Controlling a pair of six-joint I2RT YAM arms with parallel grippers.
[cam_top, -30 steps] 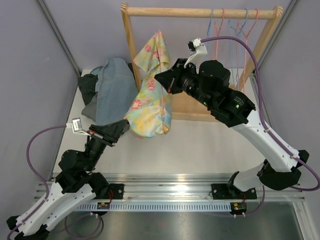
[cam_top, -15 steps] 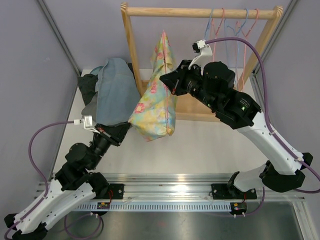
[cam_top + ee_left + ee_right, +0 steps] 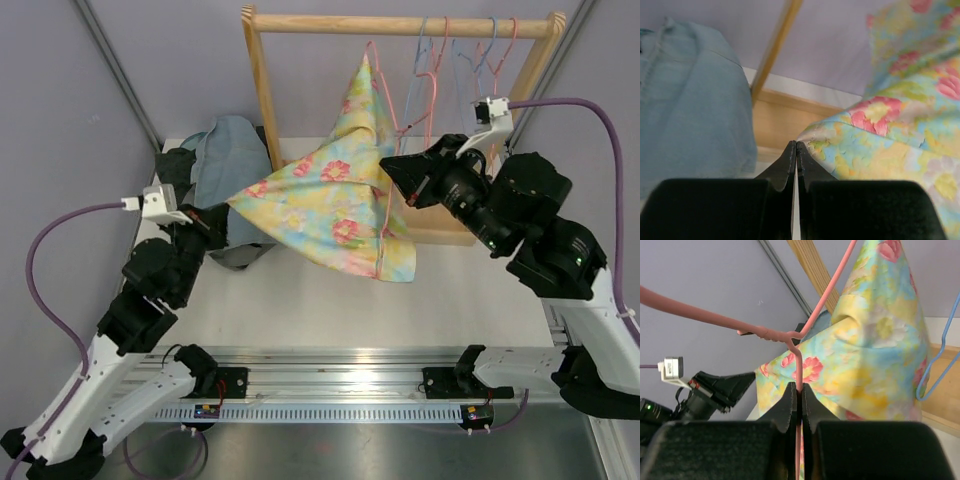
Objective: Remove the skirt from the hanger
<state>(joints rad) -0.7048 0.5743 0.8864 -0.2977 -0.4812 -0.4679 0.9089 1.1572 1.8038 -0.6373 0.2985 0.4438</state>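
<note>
I'm in the pulling-off step. My right gripper point(image 3: 797, 386) is clenched on the pink hanger point(image 3: 797, 365), and my left gripper point(image 3: 796, 144) pinches a corner of the floral skirt point(image 3: 330, 205). The skirt is stretched taut in the air between them, above the worktop point(image 3: 300, 300). Next, I judge, the left must draw the cloth away while the right holds firm. Cloth hides how the skirt is fixed to the hanger, and I can't tell whether the hook is on the wooden rail point(image 3: 400, 22).

The floral skirt point(image 3: 330, 205) spreads taut above the desk point(image 3: 300, 300); the left gripper point(image 3: 213, 222) pinches its left corner; the right gripper point(image 3: 388, 165) clamps the pink hanger point(image 3: 386, 92) at its right side. Behind stand a wooden rack point(image 3: 262, 90) (more hangers point(image 3: 445, 40) on its bar) and a blue heap of clothes point(image 3: 225, 150).
</note>
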